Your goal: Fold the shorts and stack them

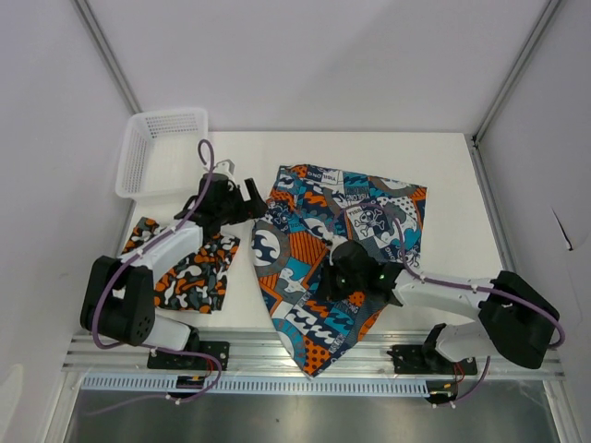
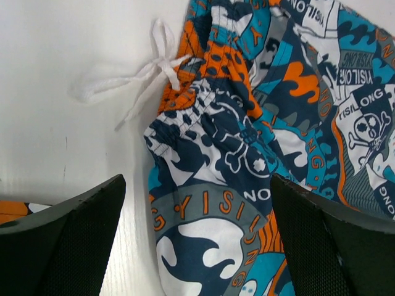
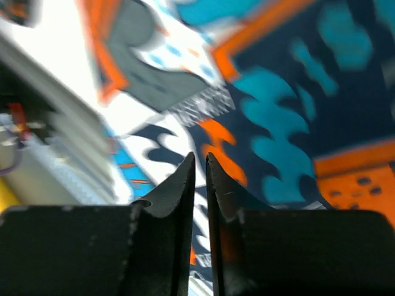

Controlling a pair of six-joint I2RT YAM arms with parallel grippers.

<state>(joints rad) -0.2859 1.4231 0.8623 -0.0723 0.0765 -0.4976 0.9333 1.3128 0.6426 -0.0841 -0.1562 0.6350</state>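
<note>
Teal shorts (image 1: 342, 235) look light and limp, best pinched at the waistband (image 2: 185, 126) by the drawstring (image 2: 154, 68); left gripper (image 2: 196, 180) gapes empty there, right gripper (image 3: 200, 159) nearly closed, hold unclear.

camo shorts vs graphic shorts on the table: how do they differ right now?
Print: the camo shorts are orange-black-grey-white blotches; the graphic shorts show teal, orange, white and dark panels with lettering.
Pose: the camo shorts lie as a compact rectangle; the graphic shorts are spread out, one corner past the near edge of the table.
Footprint: the graphic shorts cover far more surface than the camo shorts.
Shared: both are soft fabric lying flat.
</note>
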